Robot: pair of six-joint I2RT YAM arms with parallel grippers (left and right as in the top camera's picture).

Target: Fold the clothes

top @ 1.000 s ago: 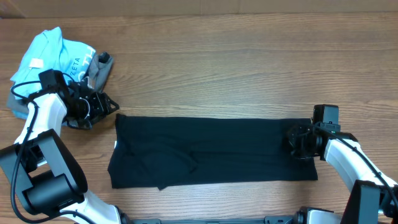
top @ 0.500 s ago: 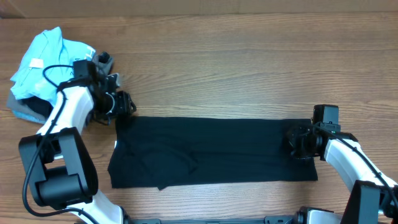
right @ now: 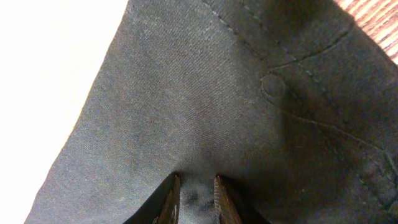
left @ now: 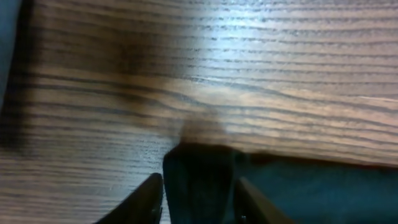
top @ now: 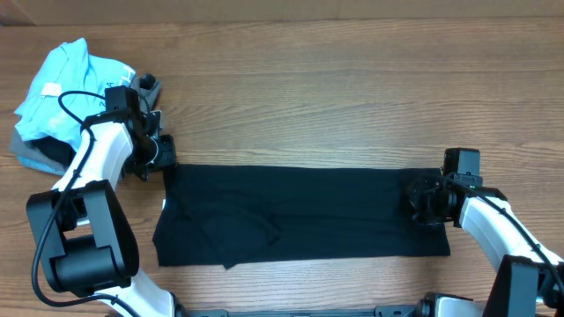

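R gripper is part open at the black T-shirt. Wrist cam is showing a bit of fabric bunching up btwn its two fingers, w/ a stitched seam running across just past the tips.

From there the shirt is lying flat on the table as one long strip, stretching away from that gripper twd the other arm, w/ some wrinkles showing in the far half.

L gripper is sitting right at the opposite end, on the shirt's far back corner. Its own cam is showing that corner poking in btwn the fingers, jaws standing a bit apart. Honestly can't tell if it's actually pinching the cloth or just straddling it.

Small white tag is peeking out on the shirt's edge just in front of the L gripper.

Further out behind it, a light blue shirt is lying crumpled over a grey garment, apart from the black one.
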